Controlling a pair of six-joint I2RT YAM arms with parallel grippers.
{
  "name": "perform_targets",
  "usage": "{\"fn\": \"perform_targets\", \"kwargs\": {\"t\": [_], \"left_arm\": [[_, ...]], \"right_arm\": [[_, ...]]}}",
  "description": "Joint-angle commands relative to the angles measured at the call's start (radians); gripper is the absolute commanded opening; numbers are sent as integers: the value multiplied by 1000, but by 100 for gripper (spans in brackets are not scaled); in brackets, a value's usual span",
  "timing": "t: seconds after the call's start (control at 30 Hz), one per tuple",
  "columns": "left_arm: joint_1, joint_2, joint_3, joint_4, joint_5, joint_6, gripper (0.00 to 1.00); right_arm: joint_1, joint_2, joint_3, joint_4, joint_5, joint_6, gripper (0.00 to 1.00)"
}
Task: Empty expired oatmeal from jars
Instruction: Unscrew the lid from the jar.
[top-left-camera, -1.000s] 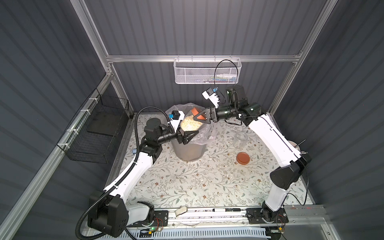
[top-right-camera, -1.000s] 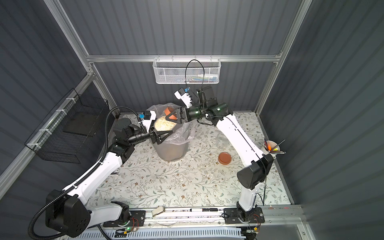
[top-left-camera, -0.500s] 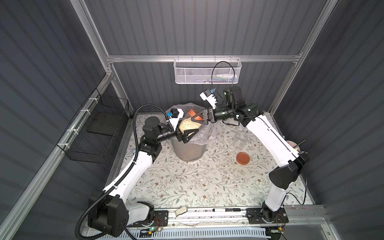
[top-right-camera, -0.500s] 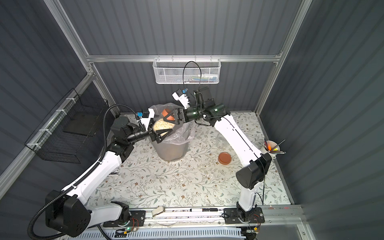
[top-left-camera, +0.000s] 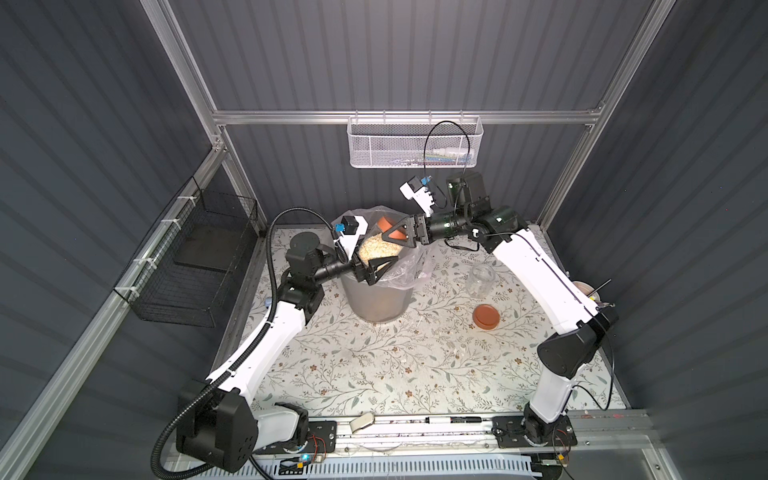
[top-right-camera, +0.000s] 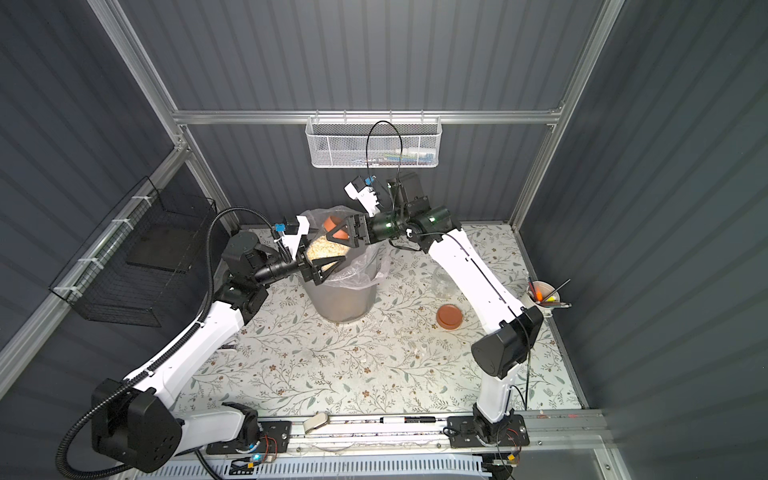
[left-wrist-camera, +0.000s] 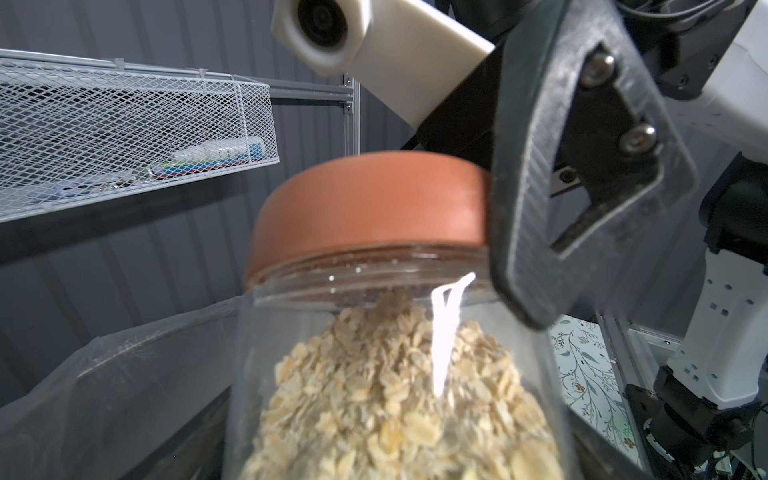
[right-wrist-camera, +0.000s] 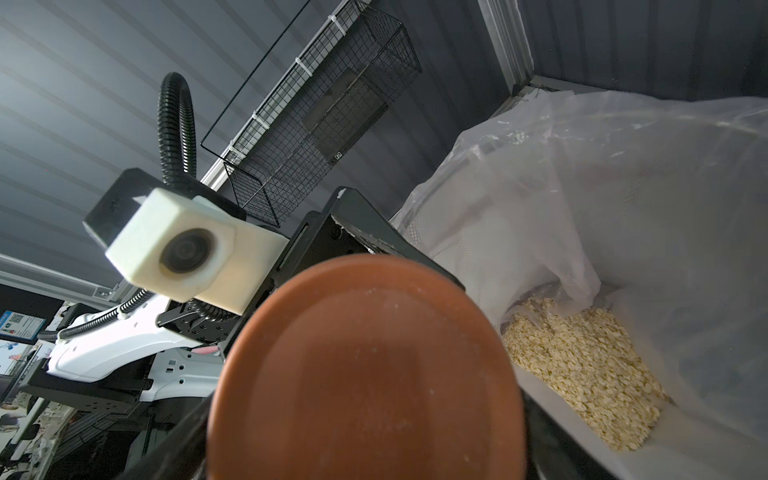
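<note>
A clear jar (top-left-camera: 380, 251) (top-right-camera: 328, 249) of pale oatmeal (left-wrist-camera: 395, 395) hangs tilted over the grey bin (top-left-camera: 376, 301) (top-right-camera: 340, 301). My left gripper (top-left-camera: 379, 258) (top-right-camera: 326, 257) is shut on the jar's body. The terracotta lid (top-left-camera: 388, 226) (top-right-camera: 334, 226) (left-wrist-camera: 370, 208) (right-wrist-camera: 365, 374) sits at the jar's mouth, and my right gripper (top-left-camera: 390, 232) (top-right-camera: 338, 232) is shut on its rim. One of its fingers (left-wrist-camera: 540, 208) presses the lid's side. A second, empty jar (top-left-camera: 480, 279) (top-right-camera: 444, 282) stands on the mat, with its lid (top-left-camera: 486, 316) (top-right-camera: 449, 316) lying beside it.
The bin's clear liner (right-wrist-camera: 602, 187) holds a heap of oatmeal (right-wrist-camera: 582, 365). A white cup with pens (top-right-camera: 542, 293) stands at the right edge. A white mesh basket (top-left-camera: 415, 143) hangs on the back wall, a black wire basket (top-left-camera: 195, 266) on the left wall.
My right gripper and the lid have shifted slightly to the left over the bin. The left gripper still holds the jar in about the same place.
</note>
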Motion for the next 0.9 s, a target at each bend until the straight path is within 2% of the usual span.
{"fn": "perform_targets", "kwargs": {"t": [0.0, 0.33, 0.4, 0.43, 0.5, 0.57, 0.63, 0.77, 0.87], "left_arm": [[-2, -21, 30, -22, -41, 44, 100], [-3, -17, 30, -51, -57, 60, 100], [-3, -16, 30, -52, -53, 65, 96], [-3, -15, 33, -54, -53, 67, 88], [-3, -12, 41, -63, -53, 72, 61], [-2, -13, 43, -60, -60, 71, 26], [-2, -10, 49, -62, -62, 71, 0], [-1, -18, 57, -73, -63, 77, 0], [-1, -22, 67, -96, -53, 89, 0]], "right_arm": [[9, -20, 49, 44, -55, 17, 40], [1, -31, 46, 48, -47, 22, 39], [1, -34, 46, 52, -50, 25, 39], [1, -35, 46, 53, -51, 25, 39], [2, -37, 41, 52, -52, 25, 40], [2, -41, 34, 51, -47, 22, 40], [1, -45, 26, 45, -45, 14, 45], [1, -51, 29, -2, -23, -31, 77], [-6, -55, 48, -27, -6, -53, 91]]}}
